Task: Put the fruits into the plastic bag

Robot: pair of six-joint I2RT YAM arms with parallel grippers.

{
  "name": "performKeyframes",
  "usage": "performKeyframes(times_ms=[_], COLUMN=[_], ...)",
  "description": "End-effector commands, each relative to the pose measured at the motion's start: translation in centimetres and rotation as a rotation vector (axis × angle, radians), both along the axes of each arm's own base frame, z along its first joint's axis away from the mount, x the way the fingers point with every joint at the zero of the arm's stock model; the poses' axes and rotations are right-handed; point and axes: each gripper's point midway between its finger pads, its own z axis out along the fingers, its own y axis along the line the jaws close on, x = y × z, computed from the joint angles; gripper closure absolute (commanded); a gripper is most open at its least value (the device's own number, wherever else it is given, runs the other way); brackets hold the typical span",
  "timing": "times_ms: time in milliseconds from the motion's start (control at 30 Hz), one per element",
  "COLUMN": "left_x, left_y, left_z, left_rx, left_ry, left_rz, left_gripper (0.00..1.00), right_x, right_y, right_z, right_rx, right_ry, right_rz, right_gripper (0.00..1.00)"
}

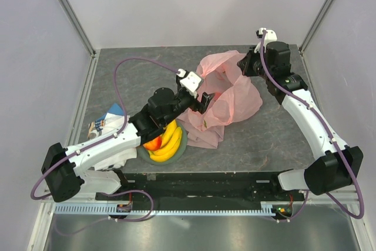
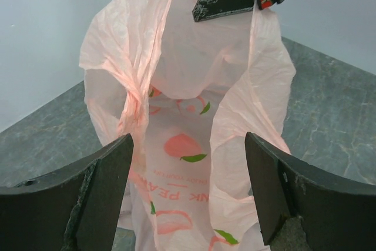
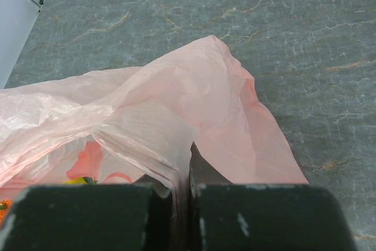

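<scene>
The pale-pink plastic bag (image 1: pixel 232 95) lies mid-table with its mouth held up. My right gripper (image 1: pixel 245 63) is shut on the bag's far rim; the right wrist view shows film (image 3: pixel 176 110) pinched between the fingers of that gripper (image 3: pixel 189 174). My left gripper (image 1: pixel 204 101) hovers at the near side of the mouth, open and empty. In the left wrist view the left gripper (image 2: pixel 188 192) frames the printed bag (image 2: pixel 188 145). A bunch of yellow bananas (image 1: pixel 171 139) and a red round fruit (image 1: pixel 154 143) rest on the grey-green plate (image 1: pixel 183 142), under the left arm. Other fruits are hidden.
A blue-and-white crumpled item (image 1: pixel 106 121) lies at the left near the left arm. Grey walls enclose the table on three sides. The right arm (image 1: pixel 305 110) runs along the right side. Bare grey tabletop (image 1: pixel 147 80) shows behind the left arm.
</scene>
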Motion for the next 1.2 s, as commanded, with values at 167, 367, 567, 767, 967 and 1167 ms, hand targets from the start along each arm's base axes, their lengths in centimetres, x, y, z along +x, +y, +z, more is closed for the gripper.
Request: performKeyframes(times_ms=[167,367,567,767,967,1167], left_x=[1.2,2.1,3.0,4.7,5.9,8.5], left_y=[2.0,1.9,-0.3,-0.8,-0.8,1.2], left_z=[2.7,2.8,1.8,1.6,1.0,0.4], left_rx=[-0.038,-0.033,0.028,0.052,0.064,-0.053], left_ry=[-0.111,-0.113,-0.108,-0.103,-0.084,0.063], left_rz=[0.132,0.168,0.122,0.166,0.192,0.108], left_gripper=[0.15,0.13,0.09,0.22,0.74,0.98], right_x=[0.3,0.3,0.2,-0.4,-0.6,1.3], right_y=[0.6,0.7,0.7,0.8,1.2,3.3], right_z=[0.2,-0.1,0.0,0.0,0.4,1.9], right_rx=[0.002,0.000,-0.001,-0.006,-0.018,-0.046], right_ry=[-0.022,-0.016,-0.019,-0.019,-0.021,-0.064], right_rz=[0.023,0.030,0.035,0.052,0.090,0.141], right_gripper=[1.00,1.00,1.00,1.00,1.00,1.00])
